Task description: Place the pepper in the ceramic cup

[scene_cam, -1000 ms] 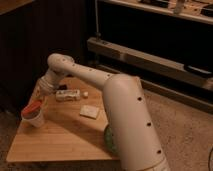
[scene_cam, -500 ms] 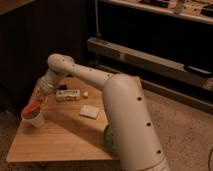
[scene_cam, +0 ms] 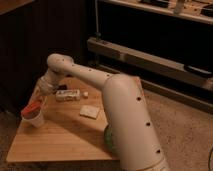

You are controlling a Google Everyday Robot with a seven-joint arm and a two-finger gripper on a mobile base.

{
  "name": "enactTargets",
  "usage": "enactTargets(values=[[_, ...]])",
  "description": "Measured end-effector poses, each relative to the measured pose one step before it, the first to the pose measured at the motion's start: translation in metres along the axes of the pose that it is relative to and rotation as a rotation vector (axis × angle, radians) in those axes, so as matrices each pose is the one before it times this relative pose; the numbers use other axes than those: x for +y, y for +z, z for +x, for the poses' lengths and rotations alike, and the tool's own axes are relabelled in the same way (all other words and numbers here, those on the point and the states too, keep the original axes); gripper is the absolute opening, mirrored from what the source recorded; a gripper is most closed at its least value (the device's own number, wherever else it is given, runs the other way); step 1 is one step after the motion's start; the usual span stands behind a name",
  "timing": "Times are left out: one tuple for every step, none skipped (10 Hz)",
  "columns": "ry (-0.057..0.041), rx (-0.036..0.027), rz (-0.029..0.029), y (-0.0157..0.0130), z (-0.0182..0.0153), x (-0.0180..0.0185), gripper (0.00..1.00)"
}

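A white ceramic cup [scene_cam: 34, 119] stands near the left edge of the wooden table [scene_cam: 65, 140]. A red-orange pepper [scene_cam: 33, 108] lies across the cup's rim, sticking out of its top. My gripper [scene_cam: 42, 96] is at the end of the white arm [scene_cam: 85, 75], just above and right of the cup, close to the pepper.
A white rectangular packet [scene_cam: 68, 94] lies at the back of the table, with a small white item [scene_cam: 85, 93] beside it. A pale flat square object [scene_cam: 90, 111] lies mid-table. A green round object [scene_cam: 108, 137] sits partly behind my arm. Dark shelving stands behind.
The arm and gripper have shifted only slightly near the cup. The pepper stays at the cup's top.
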Motion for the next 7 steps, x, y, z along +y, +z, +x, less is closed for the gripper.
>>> enactTargets(values=[[-0.00213,-0.00147,0.00158,-0.00073,0.00014,-0.00014,0.68],[-0.00282,-0.00225,0.00081,-0.00139,-0.00018,-0.00011,0.77],[-0.00208,-0.00035,0.00057,-0.00162,0.00043,0.00008,0.8],[-0.0033,0.00007,0.00011,-0.00215,-0.00011,-0.00018,0.8],[-0.00428,-0.00253,-0.00217,-0.00157,-0.00004,0.00018,0.8],[-0.00728,-0.0063,-0.00485,-0.00303,0.00078,0.0004,0.78],[0.00232,0.00493,0.00242,0.00032,0.00082,0.00049,0.71]])
